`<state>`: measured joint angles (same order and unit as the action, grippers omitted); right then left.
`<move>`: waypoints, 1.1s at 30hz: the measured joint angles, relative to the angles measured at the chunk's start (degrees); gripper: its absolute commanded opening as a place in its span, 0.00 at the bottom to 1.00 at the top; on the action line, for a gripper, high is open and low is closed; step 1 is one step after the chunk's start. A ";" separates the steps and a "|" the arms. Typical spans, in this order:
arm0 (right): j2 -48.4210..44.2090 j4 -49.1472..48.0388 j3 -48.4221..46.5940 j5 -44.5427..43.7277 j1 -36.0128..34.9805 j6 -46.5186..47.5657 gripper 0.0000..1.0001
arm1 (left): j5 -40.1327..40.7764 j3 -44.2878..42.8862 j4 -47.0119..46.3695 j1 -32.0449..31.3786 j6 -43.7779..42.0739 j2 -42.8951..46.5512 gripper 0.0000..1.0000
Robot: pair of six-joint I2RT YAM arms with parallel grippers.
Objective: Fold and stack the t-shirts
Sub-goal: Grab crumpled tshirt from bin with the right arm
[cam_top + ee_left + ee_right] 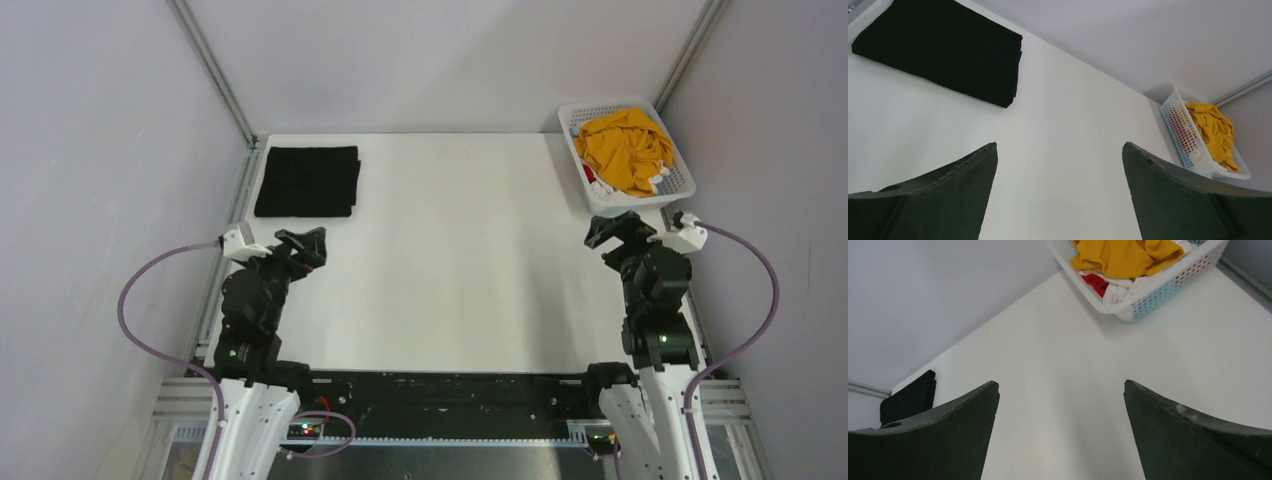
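1. The left gripper hovers over the near-left part of the table; in the left wrist view its two dark fingers stand wide apart; only bare table surface shows between them; the gripper is released and grasps nothing.
2. The right gripper hovers over the right side of the table; in the right wrist view its fingers are likewise spread wide with bare table between them; it too is released and carries nothing.
3. The black t-shirt lies at the far-left corner of the table; it is folded into a flat, neat rectangle; it sits beyond the left gripper and apart from it.
4. The mustard-orange t-shirt lies crumpled on top of the pile in the white mesh basket; the basket stands at the far-right corner, set at an angle to the table edge; it is just beyond the right gripper and does not touch it.
5. At the near end of the basket, red cloth and white cloth show beneath the mustard-orange t-shirt; these are probably further shirts, but too little of either is exposed to confirm the shape.
6. The black t-shirt and the basket are well apart, at opposite far corners; both arms are on the near side of them.
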<state>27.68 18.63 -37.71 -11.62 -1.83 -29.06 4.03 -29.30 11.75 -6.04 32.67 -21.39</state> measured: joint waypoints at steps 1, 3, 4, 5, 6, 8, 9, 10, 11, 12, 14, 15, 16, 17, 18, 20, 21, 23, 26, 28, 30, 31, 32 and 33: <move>1.33 -0.22 -0.33 -0.13 0.02 -0.04 1.00 | -0.17 0.00 0.00 0.00 0.13 0.00 0.98; 4.22 -2.16 -0.61 0.50 0.02 0.74 1.00 | -0.46 0.00 0.00 0.00 0.33 -0.11 0.98; 5.90 -3.80 -0.68 1.22 0.02 1.49 1.00 | -0.72 0.00 0.00 0.00 0.35 -0.22 0.98; 7.82 -5.66 -0.70 1.60 0.11 2.14 1.00 | -0.92 0.04 -0.02 0.00 0.39 -0.28 0.98; 9.81 -7.80 -0.76 1.90 0.22 2.58 1.00 | -0.98 0.11 0.00 0.00 0.42 -0.31 0.98; 13.86 -10.95 -1.57 2.86 1.66 3.19 1.00 | -0.68 0.46 -0.02 0.00 0.52 -0.31 0.98; 16.13 -12.11 -2.58 3.52 2.93 3.30 1.00 | -0.35 0.61 0.04 0.00 0.57 -0.33 0.98; 19.41 -12.52 -4.61 4.92 5.05 3.48 1.00 | -0.04 0.72 0.02 0.00 0.61 -0.37 0.98; 23.34 -12.57 -7.48 6.49 7.08 3.72 1.00 | 0.35 0.87 0.04 0.00 0.79 -0.37 0.99; 27.98 -12.41 -11.58 8.04 9.07 3.91 1.00 | 0.59 0.96 0.04 0.00 0.87 -0.44 0.99; 35.93 -11.96 -18.91 9.60 11.30 4.28 1.00 | 0.94 1.11 0.02 0.00 0.96 -0.61 0.98; 39.56 -11.91 -22.12 9.97 11.80 4.50 1.00 | 1.03 1.14 0.04 0.00 0.96 -0.70 0.98; 43.47 -12.31 -25.33 10.32 12.31 4.87 1.00 | 1.36 1.14 0.04 0.00 0.98 -0.87 0.98; 46.64 -13.25 -27.58 10.64 12.66 5.33 1.00 | 1.49 1.16 0.02 0.00 1.01 -0.94 0.98; 50.07 -14.40 -29.35 10.82 13.03 5.77 1.00 | 1.88 1.16 0.02 0.00 1.01 -1.07 0.98; 56.48 -16.09 -31.65 11.13 13.64 6.69 1.00 | 2.78 1.22 0.02 0.00 1.07 -1.31 0.98; 59.60 -16.39 -32.65 11.17 13.94 7.04 1.00 | 3.43 1.25 0.02 0.00 1.31 -1.51 0.98; 65.35 -16.35 -34.64 10.93 14.49 7.91 1.00 | 4.26 1.25 0.02 0.00 1.44 -2.01 0.98; 73.37 -16.09 -38.18 9.88 14.88 9.11 1.00 | 5.25 1.25 0.02 0.00 1.44 -2.89 0.98; 77.44 -15.89 -40.72 9.33 15.04 10.03 0.96 | 5.86 1.25 0.02 0.00 1.44 -3.26 0.98; 81.07 -15.76 -43.89 9.27 15.06 11.17 0.87 | 6.40 1.25 0.02 0.00 1.44 -3.56 0.98; 82.38 -15.91 -45.22 9.29 15.06 11.61 0.77 | 6.64 1.25 0.02 0.00 1.44 -3.74 0.98; 83.62 -15.89 -46.60 9.29 15.06 12.02 0.72 | 6.84 1.25 0.04 0.00 1.44 -3.89 0.98; 84.59 -15.96 -47.71 9.33 15.06 12.61 0.61 | 7.04 1.25 0.02 0.00 1.44 -4.11 0.98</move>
<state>112.27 2.68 -85.43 -2.28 13.23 -16.45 11.07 -28.05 11.77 -6.04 34.11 -25.50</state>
